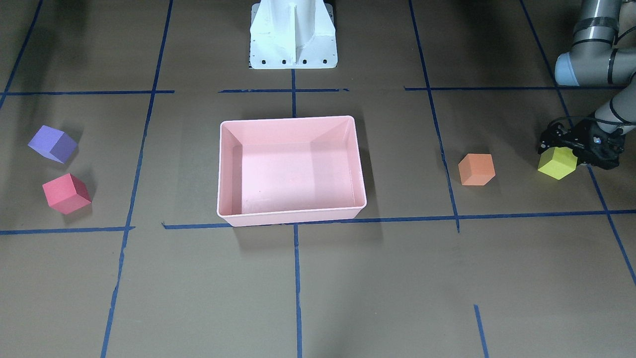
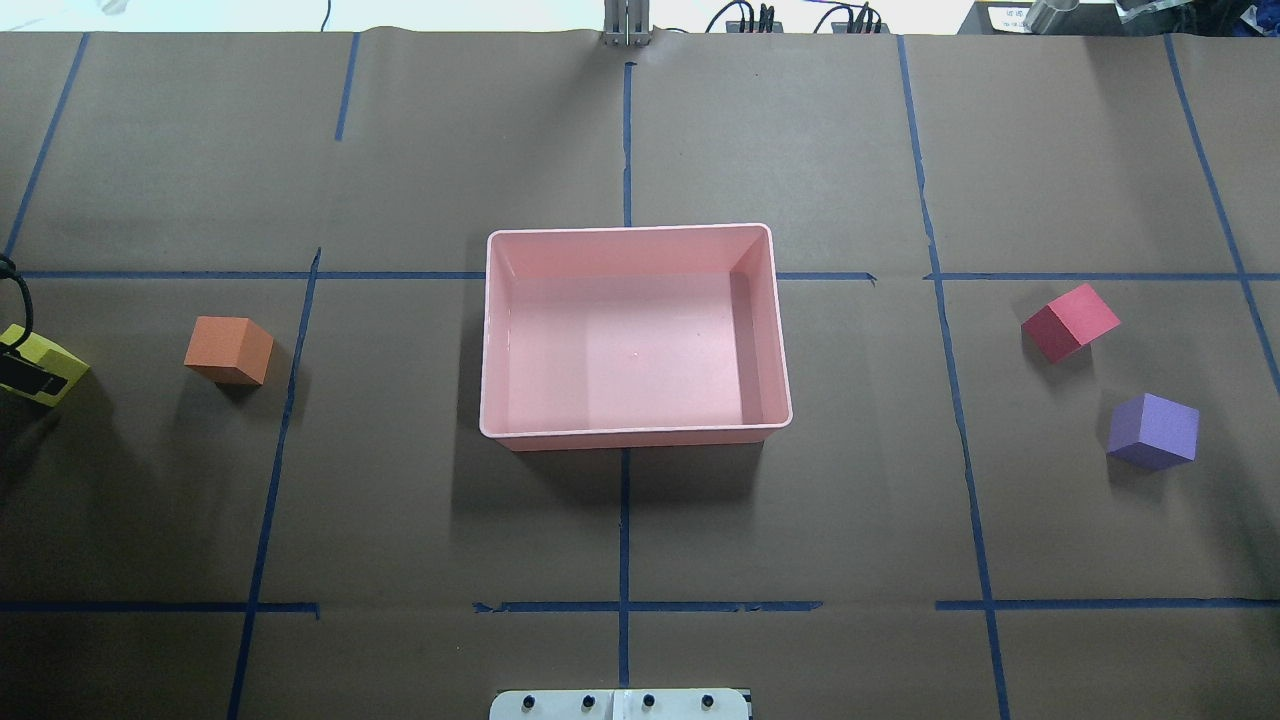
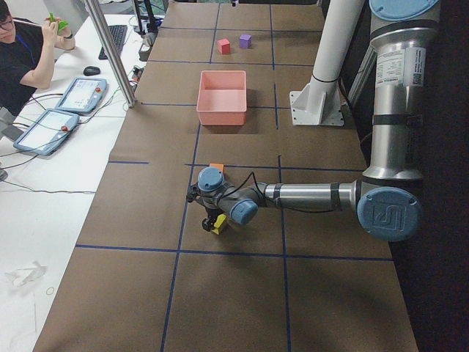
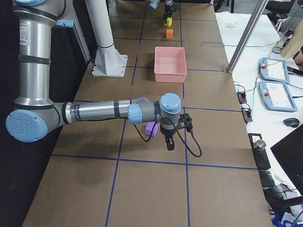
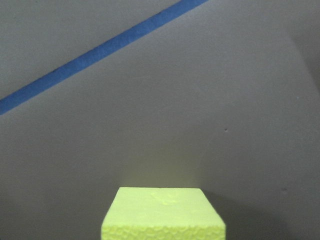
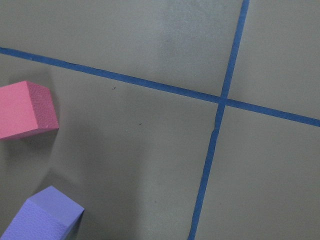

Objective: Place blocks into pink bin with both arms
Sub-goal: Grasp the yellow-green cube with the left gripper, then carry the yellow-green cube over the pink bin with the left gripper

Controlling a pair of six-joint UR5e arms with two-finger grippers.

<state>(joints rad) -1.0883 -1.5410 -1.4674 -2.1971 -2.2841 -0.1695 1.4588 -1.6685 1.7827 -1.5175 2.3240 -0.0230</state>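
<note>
The pink bin (image 1: 288,120) stands mid-table with nothing in it; it also shows in the overhead view (image 2: 630,230). My left gripper (image 1: 560,153) is starting to close around the yellow-green block (image 1: 557,165) at the table's far left edge (image 2: 25,372); the block fills the bottom of the left wrist view (image 5: 163,212). The orange block (image 2: 229,350) lies between it and the bin. The red block (image 2: 1070,322) and the purple block (image 2: 1153,431) lie right of the bin. My right gripper (image 4: 168,143) hangs beside the purple block (image 4: 151,128); it is open.
The white pedestal base (image 1: 293,35) stands behind the bin. Blue tape lines cross the brown table cover. An operator (image 3: 22,51), control tablets (image 3: 73,95) and a metal post (image 3: 110,51) are at the table's far side.
</note>
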